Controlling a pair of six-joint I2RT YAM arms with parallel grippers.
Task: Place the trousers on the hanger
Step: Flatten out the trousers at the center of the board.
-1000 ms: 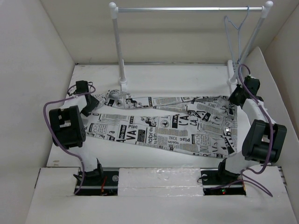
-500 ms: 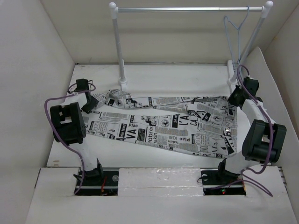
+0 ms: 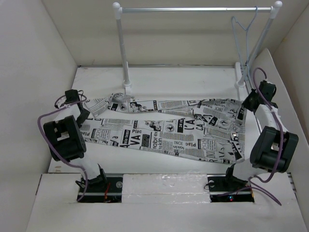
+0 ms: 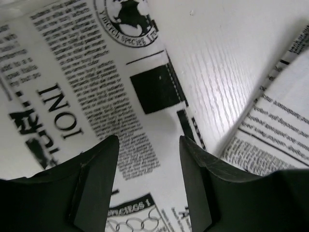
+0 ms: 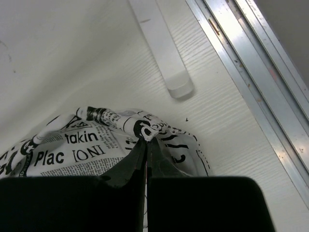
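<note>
The trousers (image 3: 164, 133) lie spread flat across the table, legs pointing left and waist at the right. The pale blue hanger (image 3: 243, 36) hangs by its hook from the right end of the rail. My left gripper (image 3: 83, 115) is at the trousers' left end. In the left wrist view it is open (image 4: 148, 142), its jaws astride printed fabric (image 4: 72, 87) just below them. My right gripper (image 3: 249, 103) is at the trousers' far right corner. In the right wrist view it is shut (image 5: 146, 139) on a bunched fold of the trousers (image 5: 72, 145).
The silver rail (image 3: 193, 9) on two white posts stands at the back of the table. Its right post's white foot (image 5: 164, 53) and a metal track (image 5: 251, 63) lie just beyond my right gripper. White walls close in the table on both sides.
My left gripper has moved left and nearer, out to the trousers' left edge. My right gripper has shifted right with the corner, and the trousers lie almost as before.
</note>
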